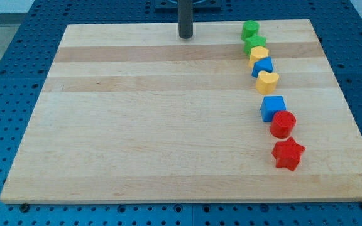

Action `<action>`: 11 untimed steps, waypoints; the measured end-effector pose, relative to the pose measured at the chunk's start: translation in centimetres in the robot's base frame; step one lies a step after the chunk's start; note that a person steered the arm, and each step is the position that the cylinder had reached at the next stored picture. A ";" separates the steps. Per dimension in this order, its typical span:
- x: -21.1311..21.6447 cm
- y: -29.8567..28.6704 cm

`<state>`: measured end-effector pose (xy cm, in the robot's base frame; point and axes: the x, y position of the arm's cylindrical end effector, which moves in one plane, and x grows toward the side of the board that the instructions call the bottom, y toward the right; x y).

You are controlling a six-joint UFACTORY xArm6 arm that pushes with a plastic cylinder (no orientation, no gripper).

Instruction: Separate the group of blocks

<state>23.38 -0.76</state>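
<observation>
Several blocks form a curved line down the view's right side of the wooden board [137,113]. From the top: a green cylinder-like block [250,28], a green star [254,43], a yellow block [259,54], a blue block [263,66], a yellow heart [268,81], a blue cube [273,107], a red cylinder [283,123] and a red star [288,154]. The upper ones touch each other; the blue cube touches the red cylinder; the red star stands slightly apart. My tip [185,36] rests near the board's top edge, well left of the green blocks.
The board lies on a blue perforated table [11,75] that shows on all sides. The arm's dark base shows at the view's top, above the rod.
</observation>
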 end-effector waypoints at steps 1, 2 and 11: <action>0.0 0.0; 0.0 -0.5; -3.9 15.2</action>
<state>19.46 14.41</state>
